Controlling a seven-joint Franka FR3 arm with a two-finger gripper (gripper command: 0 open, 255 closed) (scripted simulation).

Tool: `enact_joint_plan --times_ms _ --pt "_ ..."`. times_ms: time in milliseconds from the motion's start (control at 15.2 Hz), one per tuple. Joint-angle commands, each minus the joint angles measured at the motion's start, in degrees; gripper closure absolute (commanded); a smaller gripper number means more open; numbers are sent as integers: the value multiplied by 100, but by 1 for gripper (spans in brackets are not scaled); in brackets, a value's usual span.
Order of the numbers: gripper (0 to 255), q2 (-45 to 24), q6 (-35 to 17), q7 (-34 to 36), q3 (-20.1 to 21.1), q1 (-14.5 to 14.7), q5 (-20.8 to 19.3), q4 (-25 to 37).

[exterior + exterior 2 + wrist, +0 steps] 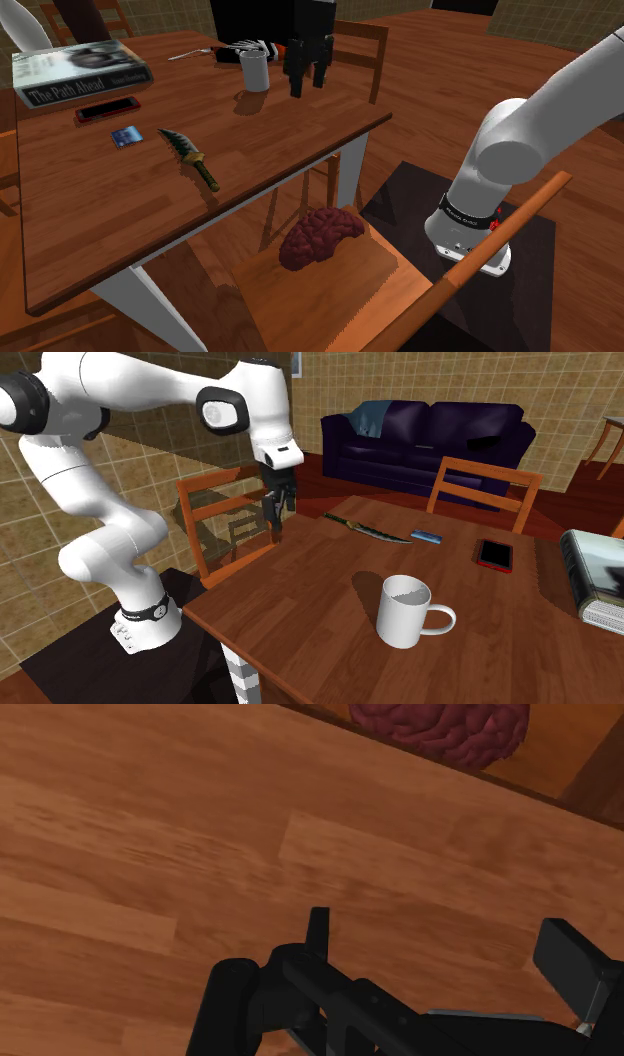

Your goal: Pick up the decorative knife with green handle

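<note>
1. The gripper (pixel 308 84) is hanging over the wooden table (pixel 90 220), at 3 o'clock from the white mug (pixel 255 70) in the shoulder view.
2. Its two black fingers (pixel 318 932) are standing apart and clasping nothing, with bare tabletop showing between them in the wrist view.
3. The decorative knife (pixel 190 158) is lying flat on the table, at 7 o'clock from the mug and well apart from the gripper. Its dark green blade is pointing to 11 o'clock and its handle to 5 o'clock.
4. In the second exterior view the knife is lying at 3 o'clock from the gripper, with open tabletop between them.
5. A blue card (pixel 125 137) is lying near the knife, at about 10 o'clock from it in the shoulder view. A red phone (pixel 107 108) is lying at 11 o'clock from the card, and a book (pixel 80 72) is lying just past the phone.
6. A maroon lump (pixel 320 235), brain-like in shape, is resting on a chair seat (pixel 290 300) at 4 o'clock from the knife.
</note>
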State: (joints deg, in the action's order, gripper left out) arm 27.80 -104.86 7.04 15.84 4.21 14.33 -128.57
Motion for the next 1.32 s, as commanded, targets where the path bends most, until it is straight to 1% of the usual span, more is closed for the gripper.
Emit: enact_joint_plan --times_ms 0,198,396,726,990,1188,1254 --pt "0 -336 -173 208 180 23 27 200" --pt "0 -903 -416 545 456 52 -6 577" --pt "0 -1506 -623 906 717 84 -121 1014" --pt "0 -2591 -863 1565 1082 202 -505 1887" --pt "0 -3527 -924 2111 1259 421 -952 2741" --pt "0 -4260 -872 2491 1305 680 -1315 3496" --pt "0 -4404 -851 2558 1299 745 -1382 3656"
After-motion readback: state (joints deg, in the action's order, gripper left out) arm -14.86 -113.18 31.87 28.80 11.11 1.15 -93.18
